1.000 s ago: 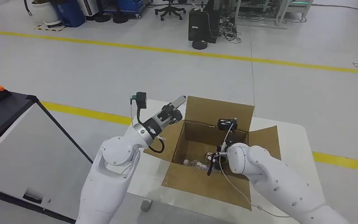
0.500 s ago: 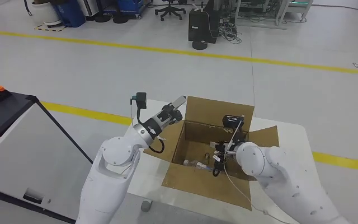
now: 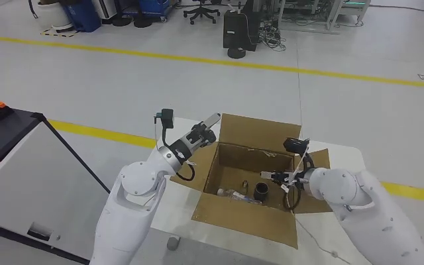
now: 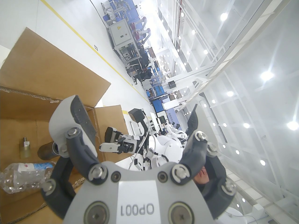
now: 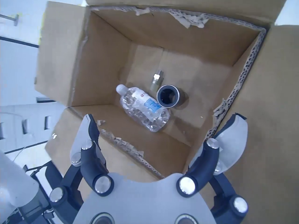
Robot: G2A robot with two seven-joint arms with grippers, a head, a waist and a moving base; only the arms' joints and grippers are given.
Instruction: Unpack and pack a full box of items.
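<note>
- Box (image 3: 242,217) sits open on the table (image 3: 344,159); a water bottle (image 5: 143,108), dark cylinder (image 5: 168,96) and small fitting (image 5: 156,80) lie on its floor.
- My right gripper (image 5: 162,117) hangs released above the right wall, empty.
- My left gripper (image 3: 205,130) hovers spread beside the far-left flap.
- Risk: descending here, a finger may catch the torn rim; the crumpled bottle could slip.

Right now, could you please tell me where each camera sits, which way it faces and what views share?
Top view: overhead, looking down at the open box on the table; left gripper and right gripper show.
Left wrist view: beside the box, facing across it toward the ceiling; open left gripper near, right gripper beyond.
Right wrist view: above the box, looking in; open right gripper shows.
Shared: all three show the box and bottle.
</note>
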